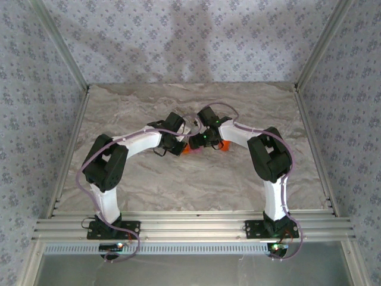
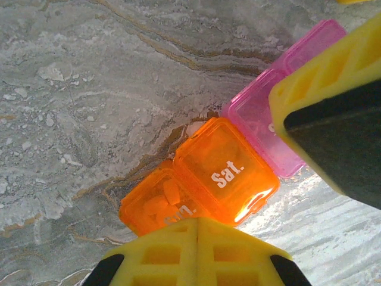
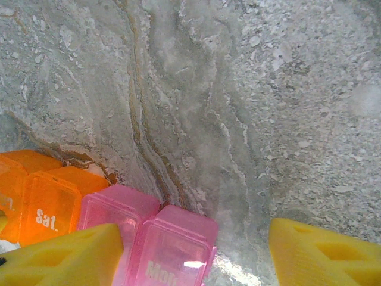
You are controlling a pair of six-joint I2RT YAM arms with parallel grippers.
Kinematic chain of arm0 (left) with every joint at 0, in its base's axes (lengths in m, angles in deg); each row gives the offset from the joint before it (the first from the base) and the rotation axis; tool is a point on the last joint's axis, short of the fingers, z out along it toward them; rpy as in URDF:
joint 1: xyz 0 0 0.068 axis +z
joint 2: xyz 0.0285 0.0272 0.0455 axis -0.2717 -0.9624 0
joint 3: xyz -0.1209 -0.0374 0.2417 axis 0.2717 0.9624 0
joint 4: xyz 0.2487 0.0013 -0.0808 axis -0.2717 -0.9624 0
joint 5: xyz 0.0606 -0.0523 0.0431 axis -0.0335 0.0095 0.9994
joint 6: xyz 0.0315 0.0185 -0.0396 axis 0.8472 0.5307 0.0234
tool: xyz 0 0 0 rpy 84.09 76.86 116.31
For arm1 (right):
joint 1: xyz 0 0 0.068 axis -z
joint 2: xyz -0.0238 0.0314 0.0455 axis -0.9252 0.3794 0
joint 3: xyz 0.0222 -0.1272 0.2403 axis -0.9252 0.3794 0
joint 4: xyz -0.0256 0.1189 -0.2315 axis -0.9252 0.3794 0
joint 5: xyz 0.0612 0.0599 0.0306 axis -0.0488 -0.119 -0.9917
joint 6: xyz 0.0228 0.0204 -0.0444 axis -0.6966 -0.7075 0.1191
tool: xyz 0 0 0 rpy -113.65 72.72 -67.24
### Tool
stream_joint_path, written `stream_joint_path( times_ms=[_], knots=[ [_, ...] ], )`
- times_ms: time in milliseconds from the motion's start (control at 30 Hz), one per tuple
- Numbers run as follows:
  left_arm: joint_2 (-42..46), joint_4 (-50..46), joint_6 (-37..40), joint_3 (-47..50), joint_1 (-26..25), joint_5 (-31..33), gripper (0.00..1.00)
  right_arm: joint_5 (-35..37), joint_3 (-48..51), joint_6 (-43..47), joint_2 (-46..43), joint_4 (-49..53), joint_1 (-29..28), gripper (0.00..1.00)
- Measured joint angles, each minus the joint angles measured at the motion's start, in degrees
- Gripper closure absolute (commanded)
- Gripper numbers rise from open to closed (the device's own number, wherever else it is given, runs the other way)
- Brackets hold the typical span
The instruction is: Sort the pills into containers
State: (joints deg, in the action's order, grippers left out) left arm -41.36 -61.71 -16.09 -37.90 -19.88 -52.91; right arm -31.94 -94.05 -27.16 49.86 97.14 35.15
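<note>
Four small joined translucent plastic cube containers point(image 2: 226, 170), two orange and two pink, lie on the grey marbled table point(image 3: 268, 89). My left gripper point(image 2: 196, 225) is closed and empty, its tips at the orange end. My right gripper point(image 3: 196, 238) stands part open around the pink end, gripping nothing.

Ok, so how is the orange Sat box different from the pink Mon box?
The Sat box is orange; the Mon box is pink. The Sat box sits mid-row, between another orange box and a second pink box; the Mon box ends the row. Both are small see-through plastic boxes with pale lettering on top, joined in one row on the table.
</note>
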Motion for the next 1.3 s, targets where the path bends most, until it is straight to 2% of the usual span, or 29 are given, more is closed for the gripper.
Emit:
stream_joint_path(
  times_ms=[233,467,767,867,900,933,967,1033,1067,1200,1300],
  knots=[
    [0.31,0.02,-0.09,0.0,0.0,-0.22,1.0,-0.42,-0.39,-0.02,0.0,0.61,0.17,0.32],
    [1.9,0.04,-1.46,0.74,0.28,-0.61,0.93,-1.36,-1.18,-0.07,0.0,2.1,0.81,0.31],
    [13.35,2.47,-3.32,1.99,2.27,-0.83,0.81,-3.06,-5.29,-1.55,-1.22,4.66,1.79,0.29],
    [19.21,4.92,-4.26,4.33,3.19,-0.44,0.65,-3.28,-7.26,-1.99,-3.3,5.4,2.34,0.24],
    [21.2,5.53,-4.22,5.2,3.54,-0.09,0.55,-3.32,-7.82,-2.16,-4.42,5.62,2.64,0.2],
    [23.45,6.58,-4.59,6.36,4.02,0.35,0.42,-3.37,-8.24,-2.34,-5.57,5.77,3.02,0.17],
    [25.35,7.06,-4.42,7.23,4.42,0.83,0.03,-3.43,-8.46,-2.51,-7.02,5.81,3.54,0.14],
    [30.05,8.72,-4.59,9.6,5.68,2.27,0.01,-3.41,-8.52,-2.56,-10.67,6.05,5.09,0.08],
    [32.11,9.38,-4.61,10.62,6.27,2.99,0.01,-3.3,-8.52,-2.75,-12.39,6.1,6.1,0.01],
    [42.21,12.31,-5.16,15.69,10.1,8.17,0.01,-2.08,-7.58,-2.67,-21.22,5.79,12.5,0.0],
    [51.34,16.7,-5.18,21.49,14.95,12.76,0.01,1.29,-4.63,-2.71,-28.35,5.38,17.77,0.0]
  ],
)
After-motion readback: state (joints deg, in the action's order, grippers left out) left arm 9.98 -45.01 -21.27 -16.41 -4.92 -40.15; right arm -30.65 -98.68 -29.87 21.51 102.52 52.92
